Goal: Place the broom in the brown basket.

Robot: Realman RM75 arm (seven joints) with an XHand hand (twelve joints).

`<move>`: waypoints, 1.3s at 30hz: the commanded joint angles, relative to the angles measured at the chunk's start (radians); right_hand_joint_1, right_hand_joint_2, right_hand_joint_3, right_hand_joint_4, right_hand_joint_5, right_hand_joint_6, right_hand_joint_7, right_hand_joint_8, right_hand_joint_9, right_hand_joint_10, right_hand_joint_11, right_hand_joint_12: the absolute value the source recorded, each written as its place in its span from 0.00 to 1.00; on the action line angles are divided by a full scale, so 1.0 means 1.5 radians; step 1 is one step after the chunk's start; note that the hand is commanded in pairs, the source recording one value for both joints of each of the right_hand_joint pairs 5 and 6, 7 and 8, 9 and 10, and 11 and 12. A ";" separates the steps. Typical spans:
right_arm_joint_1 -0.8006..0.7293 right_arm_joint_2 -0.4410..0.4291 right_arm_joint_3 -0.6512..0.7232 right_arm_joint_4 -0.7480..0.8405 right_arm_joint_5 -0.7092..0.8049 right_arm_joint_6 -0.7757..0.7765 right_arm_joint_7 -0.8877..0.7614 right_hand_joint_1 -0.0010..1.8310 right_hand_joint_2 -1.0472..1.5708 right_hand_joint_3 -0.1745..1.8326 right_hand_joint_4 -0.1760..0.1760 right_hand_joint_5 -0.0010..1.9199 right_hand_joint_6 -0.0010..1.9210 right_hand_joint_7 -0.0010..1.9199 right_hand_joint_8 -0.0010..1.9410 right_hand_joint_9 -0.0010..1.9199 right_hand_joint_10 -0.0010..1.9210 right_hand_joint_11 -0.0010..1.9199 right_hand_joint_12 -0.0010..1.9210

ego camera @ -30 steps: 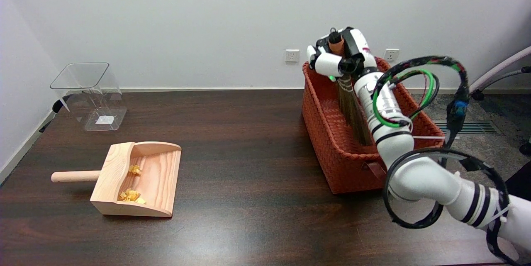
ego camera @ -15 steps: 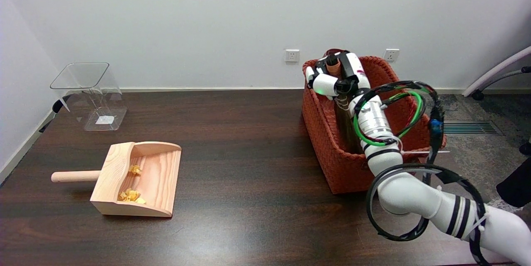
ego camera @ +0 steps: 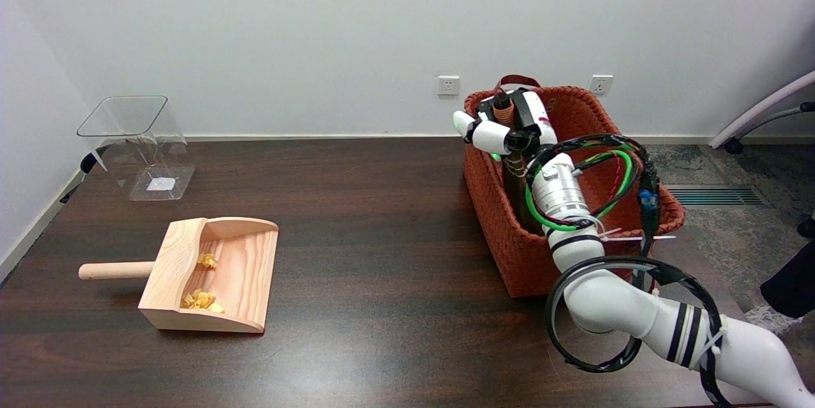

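Woven brown basket (ego camera: 509, 255) already held the broom (ego camera: 517, 195), bristles down inside; my right hand (ego camera: 506, 128) gripped its handle at the rim. Only letting go remained, I judged.

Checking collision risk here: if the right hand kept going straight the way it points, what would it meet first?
Probably the basket's far-left wall: the right hand, gripping the broom, points up-left just inside that rim. Depth is unclear, so it might pass over it.

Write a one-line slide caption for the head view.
Right robot hand holds the broom upright inside the brown basket; wooden dustpan lies on the table's left.
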 commanded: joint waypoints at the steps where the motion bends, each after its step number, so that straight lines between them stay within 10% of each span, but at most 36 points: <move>1: 0.021 -0.014 -0.011 0.022 -0.025 0.001 0.063 0.52 0.92 0.35 0.50 0.95 0.95 0.99 0.98 0.95 0.95 0.95 0.95; 7: 0.017 -0.014 0.000 0.025 -0.042 0.002 0.072 0.61 0.73 0.47 0.50 0.67 0.67 0.82 0.81 0.67 0.67 0.67 0.67; 19: -0.003 -0.013 0.020 0.012 -0.067 0.002 0.075 0.65 0.62 0.47 0.50 0.47 0.47 0.56 0.55 0.47 0.47 0.47 0.47; 25: -0.011 -0.007 0.029 -0.001 -0.068 0.004 0.076 0.63 0.39 0.85 0.50 0.27 0.27 0.13 0.13 0.27 0.27 0.27 0.27; 27: -0.018 -0.005 0.039 -0.010 -0.075 0.002 0.076 0.59 0.26 0.80 0.50 0.00 0.00 0.03 0.02 0.00 0.00 0.00 0.00; 39: -0.108 0.024 0.187 -0.085 -0.124 -0.029 0.069 0.54 0.23 0.54 0.50 0.00 0.00 0.00 0.00 0.00 0.00 0.00 0.00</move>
